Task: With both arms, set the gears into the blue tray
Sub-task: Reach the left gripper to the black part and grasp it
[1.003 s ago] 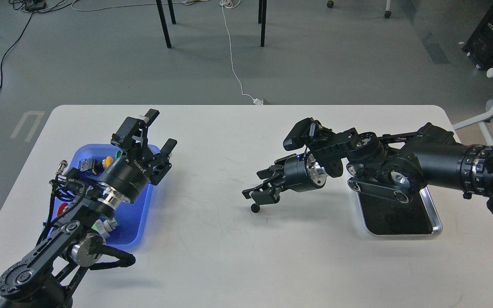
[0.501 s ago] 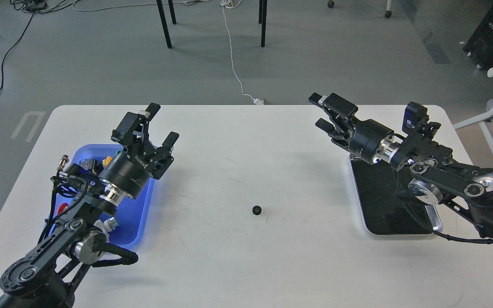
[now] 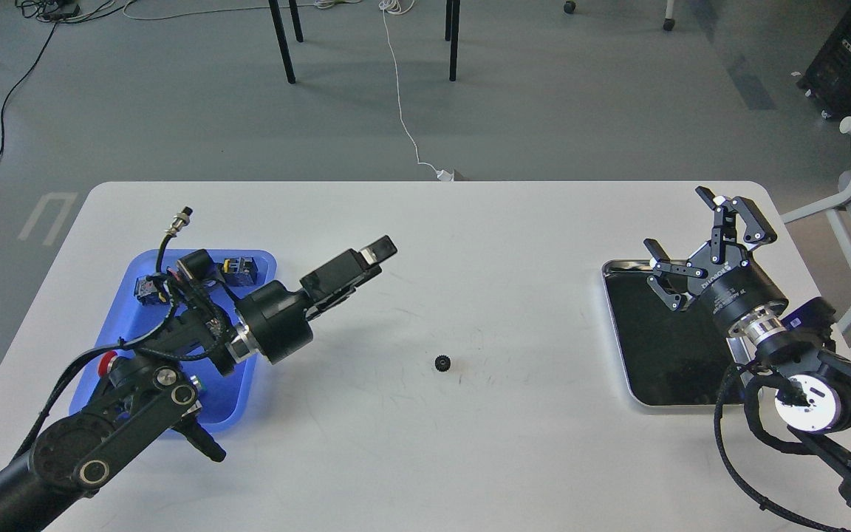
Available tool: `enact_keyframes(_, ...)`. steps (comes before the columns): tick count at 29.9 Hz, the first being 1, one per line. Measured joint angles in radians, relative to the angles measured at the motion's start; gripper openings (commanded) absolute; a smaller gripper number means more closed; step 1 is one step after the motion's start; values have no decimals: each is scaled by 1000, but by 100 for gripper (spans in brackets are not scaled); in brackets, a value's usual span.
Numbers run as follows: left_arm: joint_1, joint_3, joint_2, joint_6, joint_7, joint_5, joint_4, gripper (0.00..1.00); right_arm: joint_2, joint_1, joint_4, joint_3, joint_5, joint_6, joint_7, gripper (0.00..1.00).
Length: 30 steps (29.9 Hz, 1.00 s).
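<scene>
Fingers [image 3: 754,225] of the right gripper [image 3: 702,240] (lettering unreadable) spread empty; left gripper [image 3: 366,258] state unclear; gear [image 3: 442,363] on bench [image 3: 470,244].

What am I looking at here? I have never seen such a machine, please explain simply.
The camera sits in a robot's head and looks down at a white table. The two black arms are its own. The left gripper points past a small black gear lying alone mid-table; whether it is open is unclear. The right gripper is open and empty, above a metal tray. The blue tray on the left holds coloured switches. Nothing is held.
</scene>
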Motion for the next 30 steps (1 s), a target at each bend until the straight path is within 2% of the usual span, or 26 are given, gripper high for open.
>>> enact_keyframes(6, -246, 234, 0, 7, -1, 479, 57, 98, -3, -5, 2, 2, 2, 2, 0, 99)
enact_keyframes(10, -392, 400, -22, 16, -1, 572, 140, 98, -3, -5, 3, 3, 2, 0, 0, 99)
enact_keyframes(14, -491, 510, -88, 32, 0, 579, 214, 96, -3, -5, 3, 3, 1, 0, 0, 99)
enact_keyframes(21, -522, 581, -186, 71, 0, 579, 343, 83, -4, -7, 3, -1, 0, 0, 0, 99)
enact_keyframes(30, -517, 628, -183, 88, 0, 579, 392, 70, -16, -8, 4, -4, 0, 2, 0, 99)
